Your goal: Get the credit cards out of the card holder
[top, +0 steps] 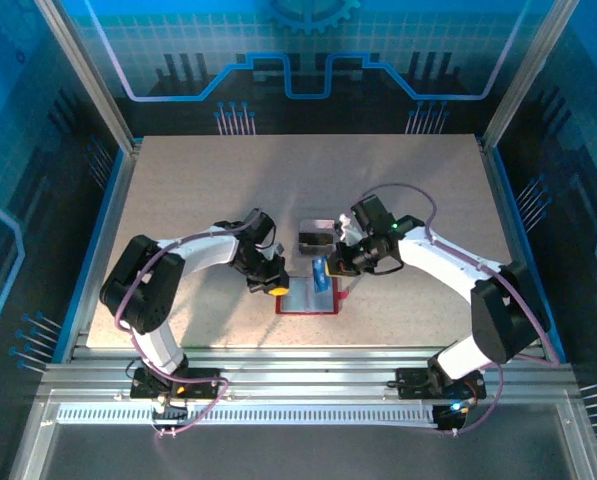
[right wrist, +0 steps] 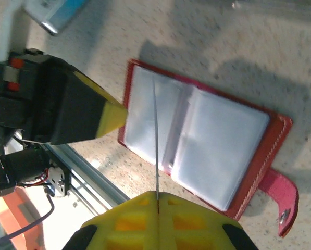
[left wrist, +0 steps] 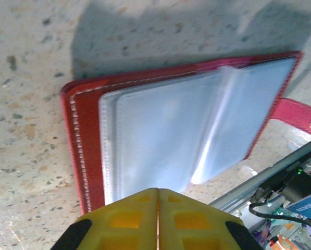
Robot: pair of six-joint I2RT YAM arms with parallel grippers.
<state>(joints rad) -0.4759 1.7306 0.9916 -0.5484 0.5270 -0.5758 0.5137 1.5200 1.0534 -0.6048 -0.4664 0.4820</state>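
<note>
Beige speckled table point(top: 178, 180); red card holder point(top: 300, 299) lies open flat at lower centre of top view, small box point(top: 316, 238) near, just above it

The table point(top: 178, 200) is viewed whole from high above and behind the arm bases, looking down toward the far side. From each wrist the surface is viewed very close, past that camera's own yellow fingertips point(left wrist: 129, 213) at the bottom edge. The open card holder point(top: 306, 300) is shared by all three views. The blue card point(top: 320, 272) is met edge-on from the right wrist, where the left gripper point(right wrist: 113, 112) is also caught at left.
</note>
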